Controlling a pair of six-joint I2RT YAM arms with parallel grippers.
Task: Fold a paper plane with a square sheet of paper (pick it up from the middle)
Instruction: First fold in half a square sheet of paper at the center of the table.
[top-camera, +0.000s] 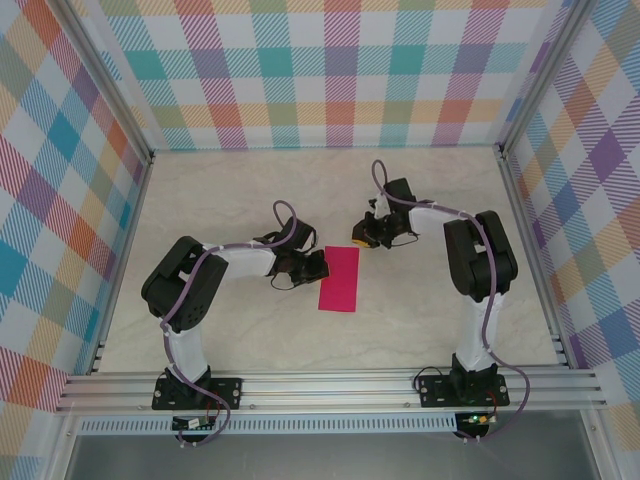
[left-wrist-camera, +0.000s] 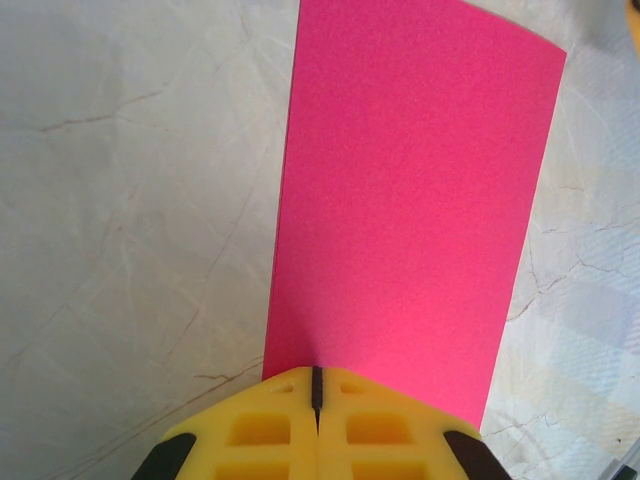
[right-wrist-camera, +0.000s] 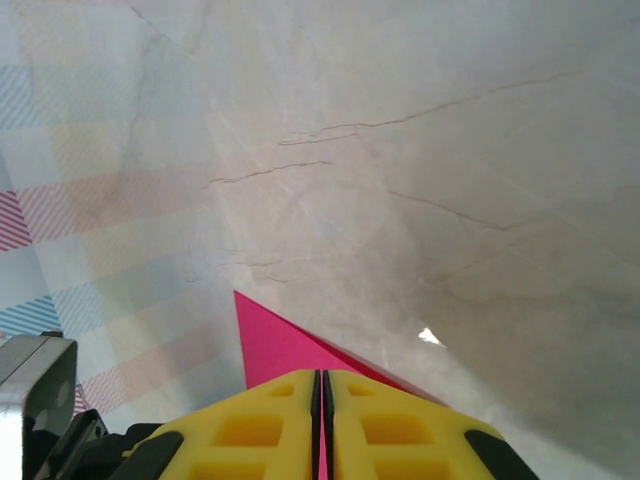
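While both arms reach toward the middle of the marble-patterned bench (top-camera: 250, 190), I see the magenta sheet of paper (top-camera: 339, 280) lying between them. From above it reads as a narrow rectangle, longer than it is wide, with its long sides running away from the arm bases.

The left tool (top-camera: 318, 265) sits at the sheet's left long edge. On its wrist camera the yellow fingers (left-wrist-camera: 270, 425) are pressed together, leaving only a thin dark seam, and the paper (left-wrist-camera: 410, 200) stretches flat ahead from right at their tips. I cannot tell whether that edge is pinched or just touched.

The right tool (top-camera: 360, 240) is at the sheet's far right corner. Its wrist view shows the fingers (right-wrist-camera: 250, 430) slightly apart, with a pointed pink corner (right-wrist-camera: 275, 345) poking out past the tips and a sliver of pink in the gap. I read that as paper seen past the fingers, not held. A darker strip shows under the corner's right edge.
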